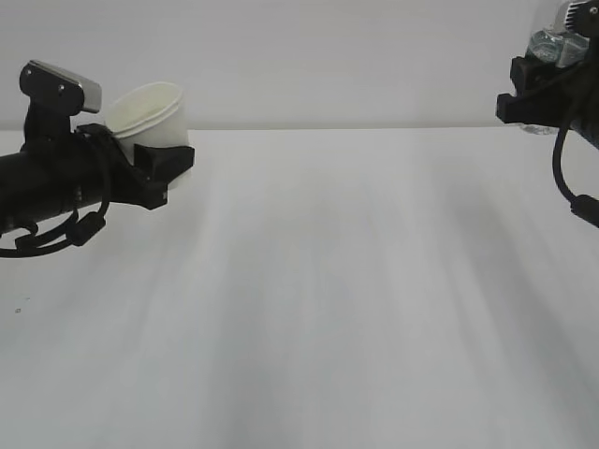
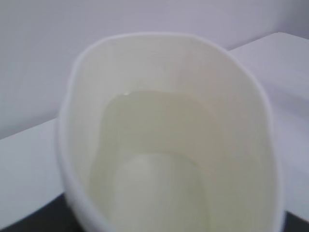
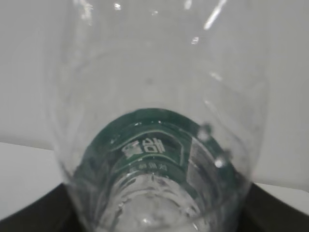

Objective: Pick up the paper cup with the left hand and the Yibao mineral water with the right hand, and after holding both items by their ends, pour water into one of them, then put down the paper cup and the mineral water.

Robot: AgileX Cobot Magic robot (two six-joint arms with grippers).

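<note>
Yibao mineral water (image 1: 552, 47) mostly cropped out.

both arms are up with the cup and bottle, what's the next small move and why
Probably move the left gripper farther left, keeping the paper cup raised. The cup, tilted in that gripper, already holds water, and the right gripper holds the bottle far off at the right, so pouring looks done.
</note>
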